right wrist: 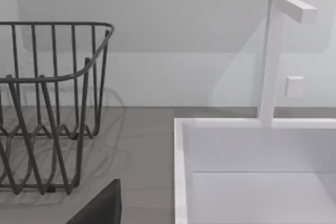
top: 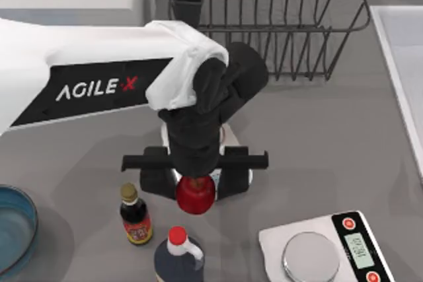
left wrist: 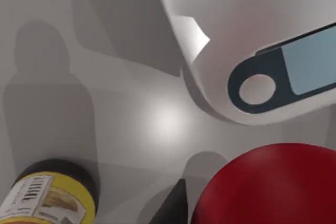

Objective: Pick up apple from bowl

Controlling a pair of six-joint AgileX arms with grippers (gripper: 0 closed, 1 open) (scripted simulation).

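Nearest the table's front edge stand a dark red-capped bottle (top: 177,255) and a small sauce bottle (top: 135,216). Just behind them, the left gripper (top: 195,186) is clenched around the apple (top: 195,194), held above the table. The bowl (top: 14,229) sits well left of the apple. A scale (top: 327,249) lies right of the apple, a wire rack (top: 277,24) far behind.

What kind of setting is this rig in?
Likely a kitchen counter: a wire dish rack at the back, a white sink with a tap, sauce bottles and a kitchen scale on the grey top.
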